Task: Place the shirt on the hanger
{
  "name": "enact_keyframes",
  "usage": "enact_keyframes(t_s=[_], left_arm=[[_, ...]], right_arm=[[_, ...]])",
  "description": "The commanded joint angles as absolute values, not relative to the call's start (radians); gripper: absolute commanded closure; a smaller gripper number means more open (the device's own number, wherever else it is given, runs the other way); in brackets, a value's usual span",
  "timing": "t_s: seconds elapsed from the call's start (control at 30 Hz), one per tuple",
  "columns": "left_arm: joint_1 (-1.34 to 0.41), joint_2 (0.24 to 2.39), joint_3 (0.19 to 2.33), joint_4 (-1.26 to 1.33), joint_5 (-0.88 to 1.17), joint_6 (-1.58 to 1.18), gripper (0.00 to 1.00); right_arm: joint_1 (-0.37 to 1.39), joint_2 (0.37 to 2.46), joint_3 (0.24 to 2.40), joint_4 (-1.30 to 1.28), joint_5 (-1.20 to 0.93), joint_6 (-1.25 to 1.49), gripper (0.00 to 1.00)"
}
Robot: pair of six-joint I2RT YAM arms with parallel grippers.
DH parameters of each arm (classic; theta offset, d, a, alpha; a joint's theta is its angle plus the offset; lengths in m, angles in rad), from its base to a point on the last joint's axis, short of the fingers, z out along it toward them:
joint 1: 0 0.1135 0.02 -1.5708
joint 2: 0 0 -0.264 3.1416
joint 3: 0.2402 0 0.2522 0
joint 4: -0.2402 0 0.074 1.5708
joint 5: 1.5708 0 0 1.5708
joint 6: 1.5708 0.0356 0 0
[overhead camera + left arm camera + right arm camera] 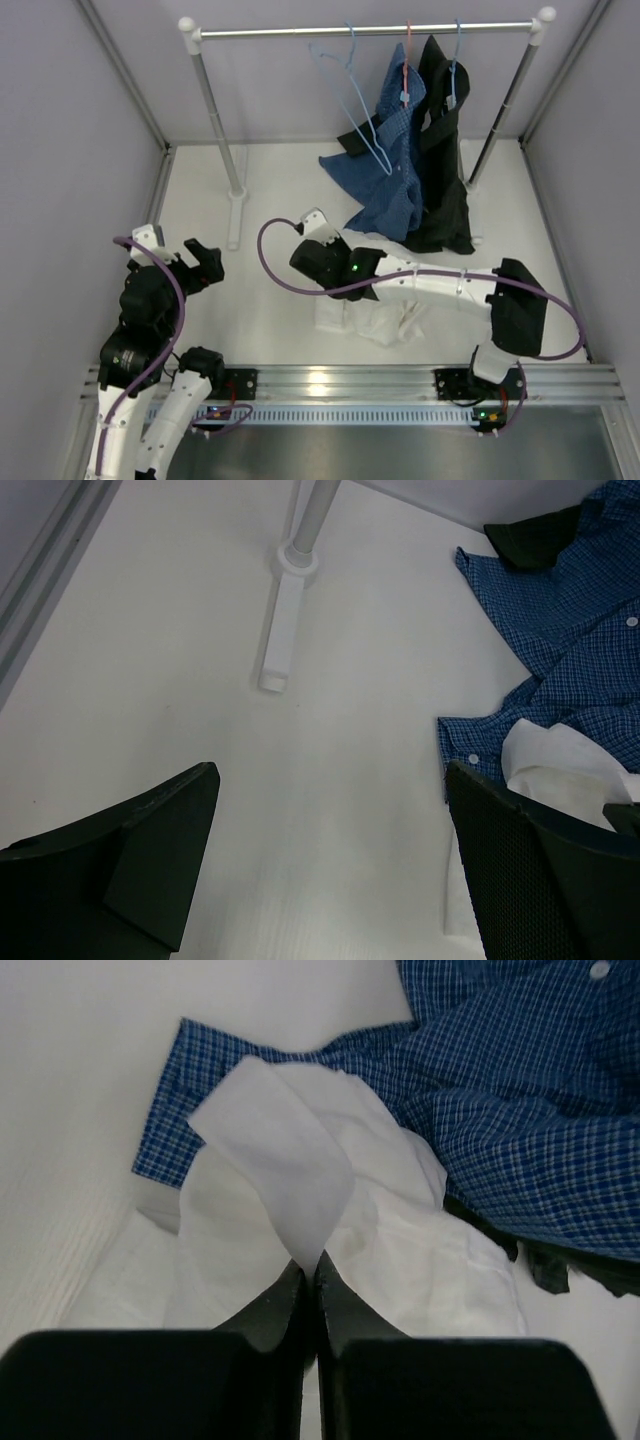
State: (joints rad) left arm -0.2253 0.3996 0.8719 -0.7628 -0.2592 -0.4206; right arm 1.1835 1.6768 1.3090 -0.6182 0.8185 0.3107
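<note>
Left end effector (330,850): fingers spread wide, gripping nothing, above the desk (200,680), short of the left foot of the rack (300,33).

Right end effector (312,1260): clamped on a fold of the white shirt (300,1170). The shirt lies crumpled on the desk in front of the rack, touching the blue checked shirt (395,190) that hangs from the rack.

Light-blue hanger (353,90): hooked on the rack's rail, left of the checked shirt.

Setting: a robotics test cell, not a home or a shop. Plain grey panel walls (60,120) box in a white tabletop (270,190) on three sides. An aluminium rail (340,380) along the near edge carries the bases of the left arm (150,330) and right arm (440,285), with a purple cable (270,235) looping loose. A garment rack (365,30) stands on the table itself, with a hanger (353,70) on its bar; it is probably a test prop.
</note>
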Motion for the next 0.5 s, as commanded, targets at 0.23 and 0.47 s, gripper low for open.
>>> enact_keyframes(t_s=[0.23,0.47], left_arm=[[-0.227,0.244,0.874,-0.712,-0.348,-0.425,0.02],[-0.227,0.055,0.858,-0.692,-0.449,-0.44,0.02]], right_arm=[[1.399,1.442,1.918,-0.667,0.671,-0.034,1.0],[1.436,1.399,2.252,-0.837,0.578,-0.066,1.0]])
